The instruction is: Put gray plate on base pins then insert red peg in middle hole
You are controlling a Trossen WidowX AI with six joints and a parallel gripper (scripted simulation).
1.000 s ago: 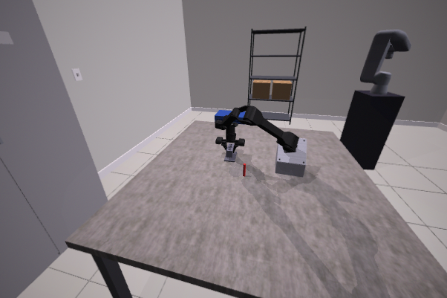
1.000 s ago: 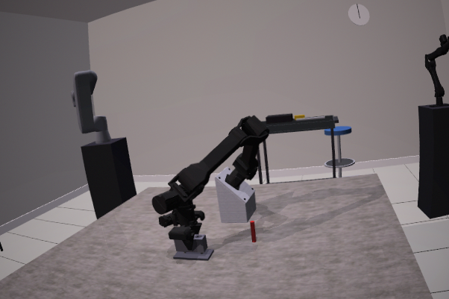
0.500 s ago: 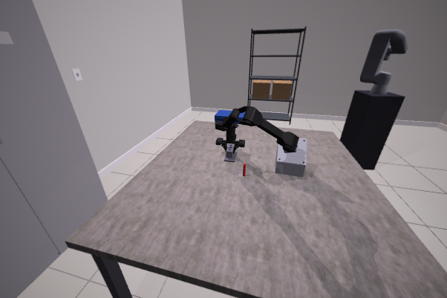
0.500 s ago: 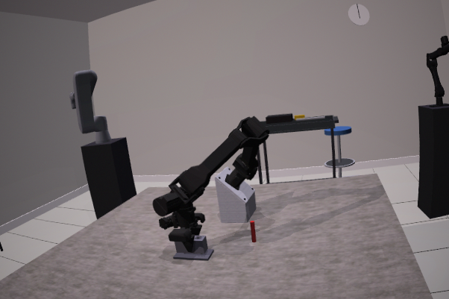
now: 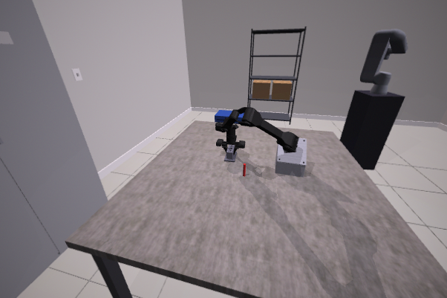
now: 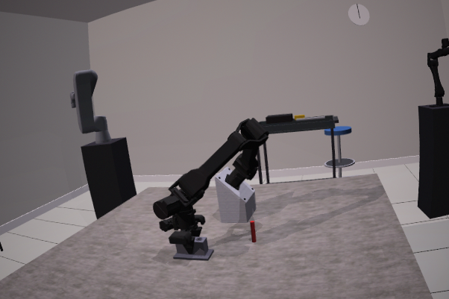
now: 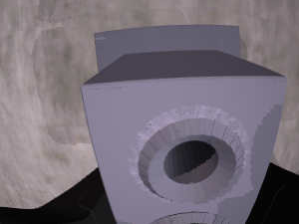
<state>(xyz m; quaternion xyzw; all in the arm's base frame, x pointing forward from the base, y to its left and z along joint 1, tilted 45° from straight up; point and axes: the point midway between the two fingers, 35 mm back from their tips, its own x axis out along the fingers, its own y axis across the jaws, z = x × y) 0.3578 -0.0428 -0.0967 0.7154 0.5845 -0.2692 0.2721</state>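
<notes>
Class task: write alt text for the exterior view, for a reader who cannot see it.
A black robot arm bends down, its gripper shut on a gray plate at a flat base on a mottled gray table. A red peg stands upright to the right.

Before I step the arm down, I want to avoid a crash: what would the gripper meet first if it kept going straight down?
The gripper points down, shut on the gray plate. Directly beneath lies the base, so the plate likely meets it first; any remaining gap is unclear.
</notes>
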